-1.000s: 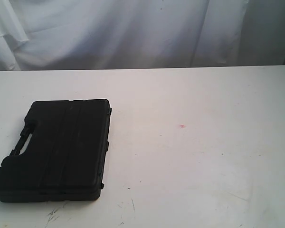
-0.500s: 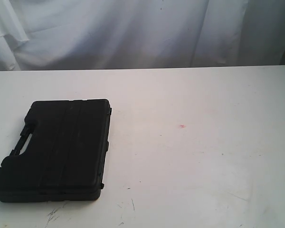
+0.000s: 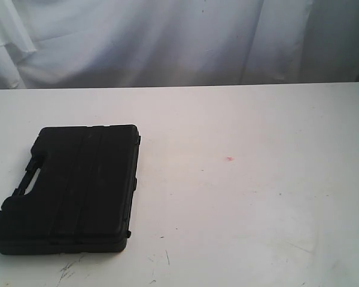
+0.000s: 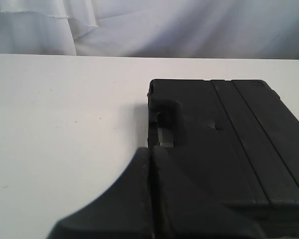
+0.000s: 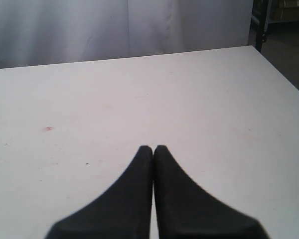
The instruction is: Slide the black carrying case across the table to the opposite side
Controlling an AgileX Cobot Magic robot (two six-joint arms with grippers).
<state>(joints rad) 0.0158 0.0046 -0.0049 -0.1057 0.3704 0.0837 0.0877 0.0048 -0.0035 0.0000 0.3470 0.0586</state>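
The black carrying case (image 3: pixel 69 188) lies flat on the left part of the white table (image 3: pixel 239 197), its handle side facing left. Neither arm shows in the exterior view. In the left wrist view my left gripper (image 4: pixel 150 151) is shut, its fingertips pressed together near the handle edge of the case (image 4: pixel 229 144); whether they touch it I cannot tell. In the right wrist view my right gripper (image 5: pixel 153 148) is shut with nothing in it, over the bare table (image 5: pixel 199 99), and the case is out of that view.
A white cloth backdrop (image 3: pixel 179 42) hangs behind the table's far edge. A small red mark (image 3: pixel 230 159) and dark scuffs (image 3: pixel 69 269) are on the tabletop. The table's right edge (image 5: pixel 281 74) drops to a dark floor in the right wrist view.
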